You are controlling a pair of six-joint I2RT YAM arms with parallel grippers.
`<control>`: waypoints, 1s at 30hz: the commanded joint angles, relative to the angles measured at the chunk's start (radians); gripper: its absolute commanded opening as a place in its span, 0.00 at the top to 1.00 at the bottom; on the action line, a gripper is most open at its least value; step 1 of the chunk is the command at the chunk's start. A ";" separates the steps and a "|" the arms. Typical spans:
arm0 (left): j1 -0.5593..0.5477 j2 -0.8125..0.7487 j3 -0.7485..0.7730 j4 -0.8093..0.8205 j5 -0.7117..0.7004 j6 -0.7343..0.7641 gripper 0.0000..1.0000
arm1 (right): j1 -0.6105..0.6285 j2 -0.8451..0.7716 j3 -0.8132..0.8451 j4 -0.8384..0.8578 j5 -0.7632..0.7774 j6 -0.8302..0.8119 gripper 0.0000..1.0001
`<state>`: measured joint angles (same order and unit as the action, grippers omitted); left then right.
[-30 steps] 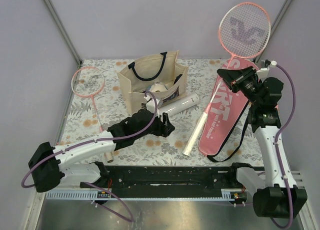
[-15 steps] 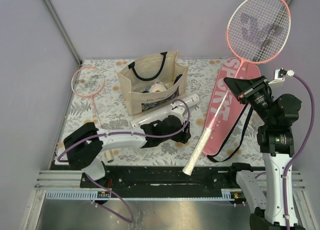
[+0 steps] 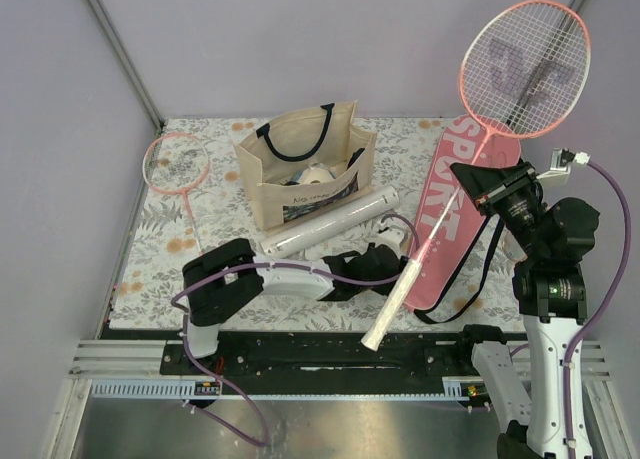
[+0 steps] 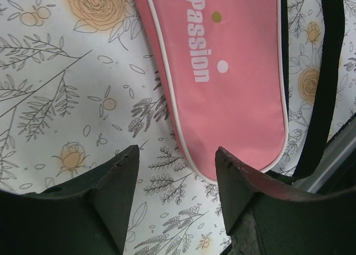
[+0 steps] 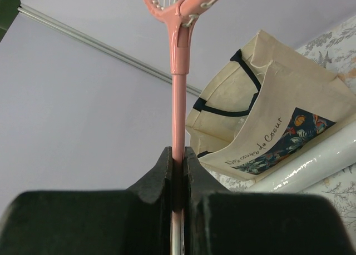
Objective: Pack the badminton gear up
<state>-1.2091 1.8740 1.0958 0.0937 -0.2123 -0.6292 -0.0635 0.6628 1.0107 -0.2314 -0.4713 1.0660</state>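
My right gripper is shut on the pink shaft of a pink-framed racket and holds it lifted, head up at the back right, white handle hanging low. The shaft runs between the jaws in the right wrist view. The pink "SPORT" cover with black strap lies flat on the right. My left gripper is open and empty, low over the cloth beside the cover's near end. A second pink racket lies at the far left. The long white tube lies by the tote bag.
The beige tote bag with black handles stands at the back centre, white items inside; it also shows in the right wrist view. The black base rail runs along the near edge. Grey walls enclose the floral-cloth table.
My right gripper has lifted the racket higher and further right, its handle off the cover. My left arm has swung right across the table to the cover's near end.
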 commanded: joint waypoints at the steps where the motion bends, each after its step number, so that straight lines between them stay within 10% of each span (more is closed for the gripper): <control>1: -0.012 0.031 0.052 0.050 -0.021 -0.001 0.40 | -0.002 -0.017 0.008 0.027 0.039 -0.043 1.00; 12: -0.020 0.166 0.113 0.018 -0.029 -0.004 0.48 | -0.002 -0.048 -0.018 0.012 0.077 -0.058 1.00; 19: -0.015 0.130 0.069 0.029 -0.045 -0.026 0.99 | -0.002 -0.028 -0.014 0.004 0.091 -0.080 1.00; 30: -0.006 -0.038 -0.119 0.129 -0.105 -0.026 1.00 | -0.002 0.064 0.029 0.007 0.211 -0.187 1.00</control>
<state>-1.2182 1.8988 1.0145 0.1940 -0.2604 -0.6651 -0.0647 0.6933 0.9936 -0.2852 -0.3218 0.9401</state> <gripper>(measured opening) 0.027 0.078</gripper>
